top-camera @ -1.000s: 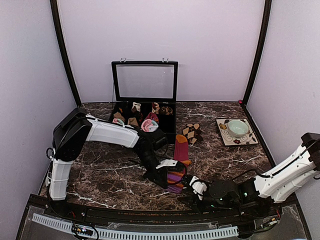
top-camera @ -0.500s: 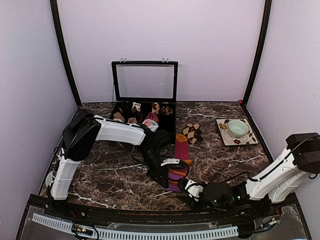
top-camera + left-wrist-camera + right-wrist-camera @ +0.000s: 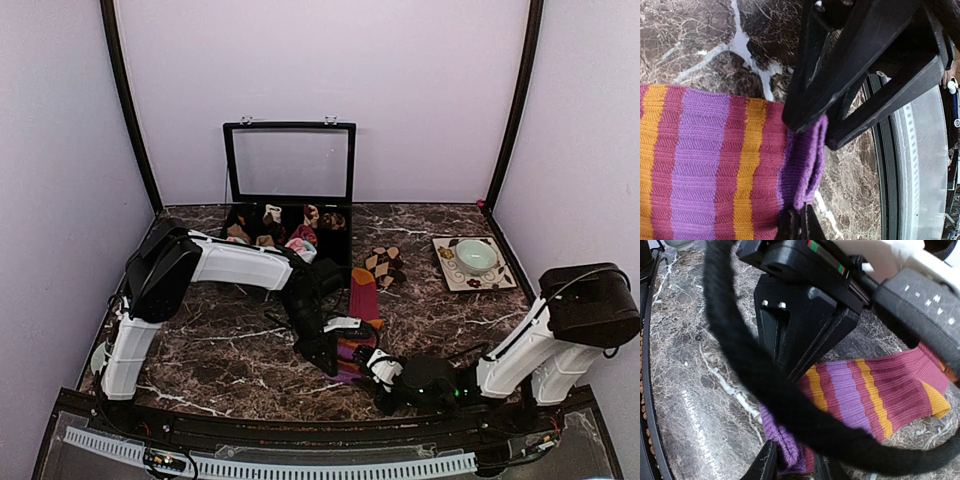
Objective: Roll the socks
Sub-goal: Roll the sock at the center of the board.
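- Left wrist view: my left gripper (image 3: pixel 812 131) is clamping shut on the purple cuff (image 3: pixel 807 160) of the striped sock (image 3: pixel 700 165), with one finger pressing on each side of the folded edge.
- The sock is lying flat on the marble table (image 3: pixel 690 45), its orange, purple and magenta bands running away from the cuff.
- Right wrist view: my right gripper (image 3: pixel 796 465) is sitting at that same cuff from the near side. Its two fingers (image 3: pixel 767 462) are standing either side of the purple edge. I cannot tell whether they are gripping it or only bracketing it.
- A black cable (image 3: pixel 735 350) is crossing in front of that view, and the left gripper is standing just above the cuff there.
- Top view: both grippers are meeting at the sock's near end, close to the table's front edge, with its magenta length stretching back toward the box (image 3: pixel 289 165).
- The diamond sock (image 3: pixel 384 266) is lying well apart from the grippers, farther back, between the box and the tray (image 3: pixel 497 278) that is holding a green bowl (image 3: pixel 476 255).
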### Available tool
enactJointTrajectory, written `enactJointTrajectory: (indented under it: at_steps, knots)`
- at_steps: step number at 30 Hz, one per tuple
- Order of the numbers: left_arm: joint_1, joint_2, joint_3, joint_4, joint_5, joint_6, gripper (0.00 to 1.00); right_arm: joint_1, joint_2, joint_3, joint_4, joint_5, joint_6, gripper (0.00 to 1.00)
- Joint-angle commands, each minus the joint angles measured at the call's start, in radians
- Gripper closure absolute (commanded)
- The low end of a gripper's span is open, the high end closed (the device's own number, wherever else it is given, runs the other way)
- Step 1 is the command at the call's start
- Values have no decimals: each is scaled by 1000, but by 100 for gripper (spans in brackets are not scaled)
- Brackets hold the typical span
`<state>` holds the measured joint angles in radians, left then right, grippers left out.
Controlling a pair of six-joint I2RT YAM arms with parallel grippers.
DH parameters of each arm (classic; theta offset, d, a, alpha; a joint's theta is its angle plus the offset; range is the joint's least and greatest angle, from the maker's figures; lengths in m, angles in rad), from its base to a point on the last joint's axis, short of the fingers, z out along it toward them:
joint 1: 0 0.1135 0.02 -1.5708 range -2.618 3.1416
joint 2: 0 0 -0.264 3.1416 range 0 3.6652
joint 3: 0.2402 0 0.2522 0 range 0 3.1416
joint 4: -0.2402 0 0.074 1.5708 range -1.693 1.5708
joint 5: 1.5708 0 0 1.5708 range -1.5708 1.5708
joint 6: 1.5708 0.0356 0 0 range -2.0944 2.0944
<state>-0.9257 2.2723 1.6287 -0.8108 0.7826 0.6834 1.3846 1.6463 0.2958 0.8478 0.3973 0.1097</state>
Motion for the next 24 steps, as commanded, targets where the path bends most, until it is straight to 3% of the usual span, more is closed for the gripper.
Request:
enactJointTrajectory:
  at_steps: [1, 7, 11, 15, 18, 21, 22, 24]
  knots:
    - [-4, 25, -10, 2, -153, -8, 99, -12, 52, 10, 129, -13, 36, 77]
    - [-5, 0, -22, 40, -187, -36, 96, -12, 72, 12, 159, -10, 91, 87]
    - [-7, -46, -54, 78, -222, -36, 79, -12, 56, 12, 96, 5, 141, 100]
    - [-5, -128, -102, 125, -263, -36, 62, -11, 16, 14, -5, 9, 201, 100]
    - [5, -214, -162, 168, -251, -34, 41, -11, -24, -8, -30, 7, 237, 100]
    - [10, -292, -226, 202, -232, -22, 36, -12, -45, 6, -96, 25, 252, 100]
    - [10, -310, -247, 209, -226, -18, 25, -13, -46, 15, -108, 22, 255, 100]
    - [10, -349, -285, 219, -221, -4, 21, -20, -45, 25, -125, 9, 272, 100]
